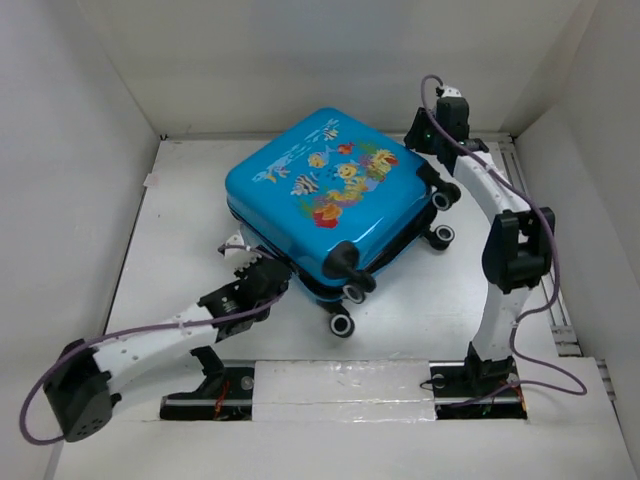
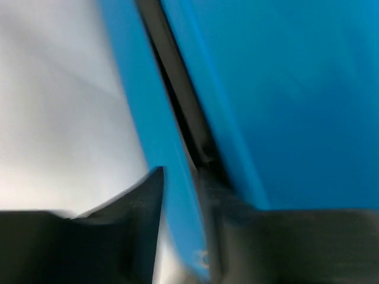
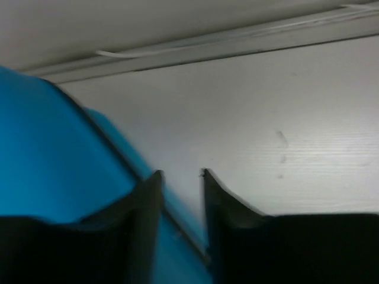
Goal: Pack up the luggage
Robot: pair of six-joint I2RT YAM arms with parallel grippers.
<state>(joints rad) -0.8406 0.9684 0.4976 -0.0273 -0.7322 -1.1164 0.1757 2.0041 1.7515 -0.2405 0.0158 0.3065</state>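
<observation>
So the luggage (image 1: 330, 190) is unzipped, lid slightly ajar, and lying flat on the white table (image 1: 180, 250), a bit toward the back, fish print facing up and the black wheels (image 1: 341, 324) sticking out at the near-right end. Left gripper (image 1: 262, 272) is right up against its near-left side. In the blurry left wrist view the jaws are only narrowly apart, with the blue rim of the lower shell (image 2: 177, 195) sitting in the gap beside the dark seam (image 2: 183, 106); honestly can't tell if it's pinching it or not. Right gripper (image 1: 415, 138) is at the far-right corner, jaws parted a little, nothing held, the blue edge (image 3: 53, 148) running just under the fingertips and bare table behind.
</observation>
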